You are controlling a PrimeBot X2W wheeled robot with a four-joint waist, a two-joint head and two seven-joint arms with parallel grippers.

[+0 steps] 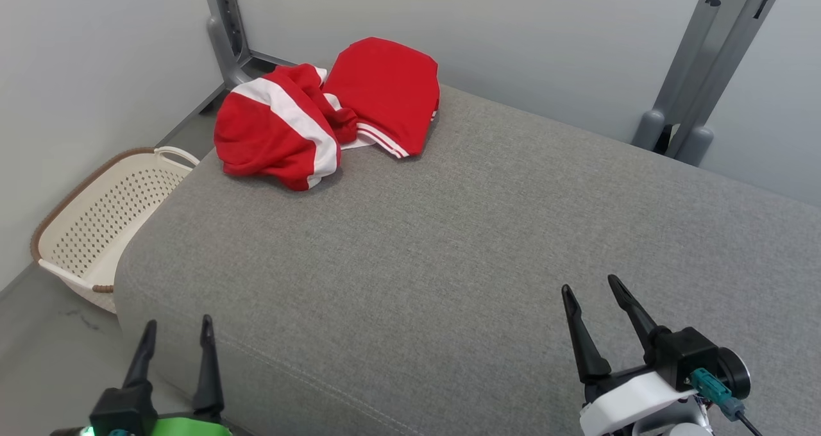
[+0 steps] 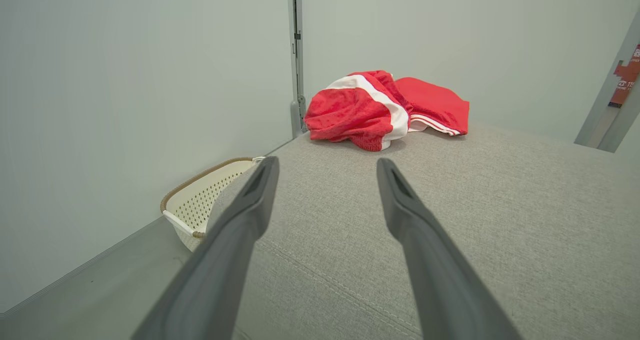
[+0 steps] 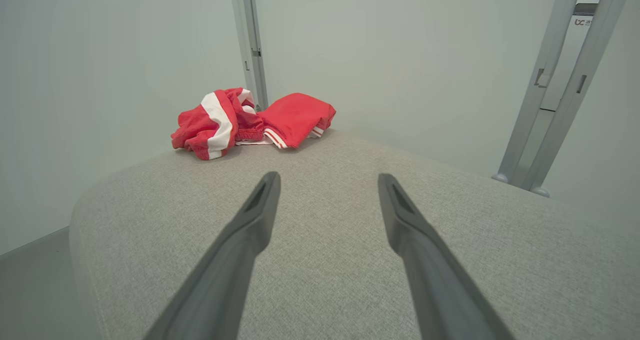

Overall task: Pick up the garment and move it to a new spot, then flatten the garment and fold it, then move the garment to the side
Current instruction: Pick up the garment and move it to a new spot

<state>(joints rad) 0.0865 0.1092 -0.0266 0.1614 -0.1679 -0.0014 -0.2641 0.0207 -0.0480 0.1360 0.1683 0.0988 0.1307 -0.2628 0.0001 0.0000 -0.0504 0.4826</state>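
Observation:
A crumpled red garment point(image 1: 321, 112) with white stripes lies in a heap at the far left corner of the grey cushioned surface point(image 1: 481, 243). It also appears far ahead in the left wrist view point(image 2: 380, 107) and in the right wrist view point(image 3: 250, 120). My left gripper point(image 1: 178, 330) hovers open over the surface's near left corner, nothing between its fingers. Low at the near right, my right gripper point(image 1: 593, 287) is open and empty too. Both are far from the garment.
A white perforated basket point(image 1: 102, 215) with a brown rim stands on the floor left of the surface. Grey metal frame posts point(image 1: 705, 70) rise behind it along the pale walls. The wide grey top between grippers and garment is bare.

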